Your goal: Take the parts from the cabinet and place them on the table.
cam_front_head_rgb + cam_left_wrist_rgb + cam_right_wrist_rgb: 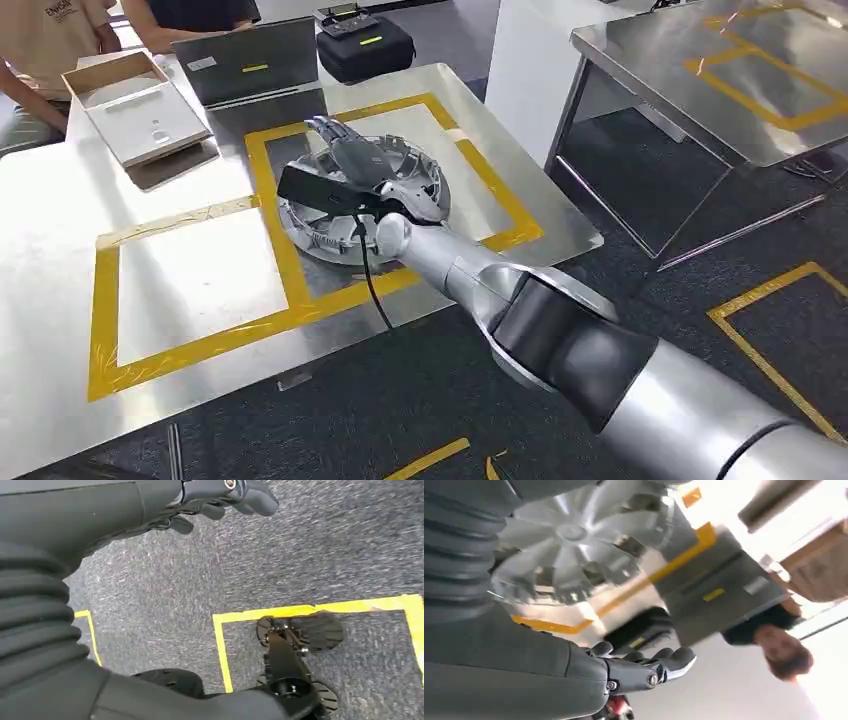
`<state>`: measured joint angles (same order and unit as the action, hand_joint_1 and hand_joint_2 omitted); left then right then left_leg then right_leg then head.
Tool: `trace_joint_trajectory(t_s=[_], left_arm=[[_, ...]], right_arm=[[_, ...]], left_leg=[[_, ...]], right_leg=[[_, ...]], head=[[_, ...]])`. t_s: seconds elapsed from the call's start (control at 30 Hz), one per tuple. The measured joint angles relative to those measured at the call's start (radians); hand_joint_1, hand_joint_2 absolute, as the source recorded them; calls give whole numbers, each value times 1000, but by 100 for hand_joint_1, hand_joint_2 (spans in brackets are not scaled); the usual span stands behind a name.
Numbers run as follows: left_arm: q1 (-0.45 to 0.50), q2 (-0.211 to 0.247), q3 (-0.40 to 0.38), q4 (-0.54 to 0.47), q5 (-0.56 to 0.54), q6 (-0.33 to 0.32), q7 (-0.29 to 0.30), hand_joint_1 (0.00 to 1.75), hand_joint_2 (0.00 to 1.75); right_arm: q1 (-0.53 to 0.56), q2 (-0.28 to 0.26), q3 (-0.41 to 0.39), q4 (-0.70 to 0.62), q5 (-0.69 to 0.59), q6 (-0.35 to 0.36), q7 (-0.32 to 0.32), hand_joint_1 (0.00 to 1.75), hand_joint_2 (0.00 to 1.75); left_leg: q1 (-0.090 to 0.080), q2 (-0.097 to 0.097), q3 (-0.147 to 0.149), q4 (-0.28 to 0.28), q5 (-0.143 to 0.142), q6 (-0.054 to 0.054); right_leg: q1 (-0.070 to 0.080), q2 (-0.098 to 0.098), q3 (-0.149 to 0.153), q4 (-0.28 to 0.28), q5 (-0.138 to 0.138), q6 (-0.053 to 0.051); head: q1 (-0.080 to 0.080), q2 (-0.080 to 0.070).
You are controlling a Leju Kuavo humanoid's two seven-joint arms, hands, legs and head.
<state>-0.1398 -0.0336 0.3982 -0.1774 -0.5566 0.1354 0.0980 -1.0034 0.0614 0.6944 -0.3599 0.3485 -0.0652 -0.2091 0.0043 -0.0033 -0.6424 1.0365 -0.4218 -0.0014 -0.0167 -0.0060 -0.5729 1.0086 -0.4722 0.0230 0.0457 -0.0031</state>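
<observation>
The round silver part (360, 205) is lying flat on the steel table (60, 200), inside the right-hand yellow taped square (500, 190) and overlapping that square's left tape edge. The right hand (350, 160) is reaching over the part from the near side, its fingers (674, 662) lying straight and close together above the ribbed face; whether they are touching the part cannot be told. The part is sitting well in from the table's near edge and its right corner. The left taped square (180, 290) beside it is lying bare. Toward the far edge, a grey laptop (250, 62), an open white box (140, 105) and a black case (365, 45) are crowding the table, with people sitting behind. The left hand (220, 497) is hanging over grey carpet (325, 555), fingers loosely curled and holding nothing.
</observation>
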Motion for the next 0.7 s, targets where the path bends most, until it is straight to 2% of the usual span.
trace_joint_trajectory(t_s=[0.1, 0.13, 0.17, 0.2, 0.27, 0.3, 0.33, 0.37, 0.4, 0.43, 0.47, 0.5, 0.53, 0.57, 0.63, 0.67, 0.7], left_arm=[[11, 2, 8, 0, 4, 3, 3, 0, 0], [14, 2, 9, 0, 6, 7, 3, 0, 0], [17, 1, 10, 0, 6, 10, 3, 0, 0], [17, 0, 11, 0, 6, 11, 2, 0, 0], [17, 0, 16, 0, 6, 15, 2, 0, 0], [17, 0, 17, 0, 6, 18, 2, 0, 0], [18, 0, 19, 0, 6, 18, 2, 0, 0], [18, -1, 23, 0, 6, 19, 2, 0, 0], [19, -3, 24, 0, 4, 19, 2, 0, 0], [18, -6, 24, 0, 2, 19, 2, 0, 0], [17, -6, 24, 0, -1, 19, 2, 0, 0], [16, -4, 24, 0, -2, 19, 2, 0, 0], [16, -3, 24, 0, -3, 19, 2, 0, 0], [15, -3, 25, 0, -3, 19, 2, 0, 0], [16, -3, 25, 0, -4, 18, 3, 0, 0], [17, -1, 25, 0, -5, 18, 3, 0, 0], [17, -1, 25, 0, -7, 18, 5, 0, 0]], right_arm=[[-9, 7, -51, -87, -43, -7, -83, 0, 0], [-13, 7, -69, -135, -50, -6, -86, 0, 0], [-13, 7, -82, -177, -53, 1, -73, 0, 0], [-13, 4, -96, -225, -54, 4, -60, 0, 0], [-2, 1, -117, -313, -52, 8, -46, 0, 0], [12, -3, -124, -353, -48, 7, -42, 0, 0], [25, -7, -130, -385, -44, 6, -37, 0, 0], [39, -10, -135, -417, -41, 5, -35, 0, 0], [49, -11, -140, -444, -38, 4, -35, 0, 0], [52, -14, -144, -472, -34, 3, -34, 0, 0], [53, -14, -147, -490, -31, 3, -34, 0, 0], [56, -16, -150, -508, -27, 3, -33, 0, 0], [61, -17, -152, -521, -25, 2, -29, 0, 0], [63, -18, -154, -531, -24, 2, -28, 0, 0], [69, -19, -158, -543, -23, 2, -26, 0, 0], [69, -19, -158, -547, -23, 1, -27, 0, 0], [71, -19, -158, -553, -23, 1, -28, 0, 0]], left_leg=[[-1, -1, 1, 0, 2, 5], [1, 0, 5, -9, 8, 10], [10, 4, 12, -23, 16, 15], [9, 5, 14, -29, 19, 20], [9, 6, 10, -29, 21, 23], [9, 6, 9, -29, 21, 23], [10, 5, 8, -28, 22, 21], [11, 4, 6, -26, 24, 18], [13, 3, 2, -23, 26, 15], [16, 3, -4, -18, 28, 10], [19, 3, -10, -9, 28, 3], [18, 3, -18, -4, 30, -7], [17, 1, -19, -3, 32, -17], [13, 0, -20, 3, 36, -25], [18, -1, -23, -9, 49, -43], [21, -1, -29, -7, 49, -49], [21, 0, -43, 17, 9, -51]], right_leg=[[-2, 0, 2, -1, 2, 8], [2, 1, 4, -2, 3, 12], [-2, 1, 2, 9, -9, 13], [-1, 3, -12, 40, -38, 14], [-1, 6, -77, 191, -126, 15], [-2, 6, -109, 267, -155, 17], [-4, 6, -125, 306, -160, 19], [-6, 5, -118, 297, -141, 20], [-9, 5, -92, 247, -108, 20], [-12, 5, -47, 160, -66, 23], [-15, 4, 3, 68, -35, 26], [-13, 5, 20, 33, -49, 25], [-6, 16, 5, 50, -19, 10], [-8, 14, 6, 37, -32, 1], [-4, 15, -5, 44, -25, -17], [-10, 11, -11, 38, -14, -31], [-9, 11, -18, 36, -4, -38]], head=[[0, 0], [0, 0], [0, 0], [3, 0], [8, 0], [8, 0], [8, 0], [8, 0], [8, 0], [8, 0], [8, 0], [10, 0], [12, 0], [11, 0], [13, 0], [12, 0], [11, 0]])
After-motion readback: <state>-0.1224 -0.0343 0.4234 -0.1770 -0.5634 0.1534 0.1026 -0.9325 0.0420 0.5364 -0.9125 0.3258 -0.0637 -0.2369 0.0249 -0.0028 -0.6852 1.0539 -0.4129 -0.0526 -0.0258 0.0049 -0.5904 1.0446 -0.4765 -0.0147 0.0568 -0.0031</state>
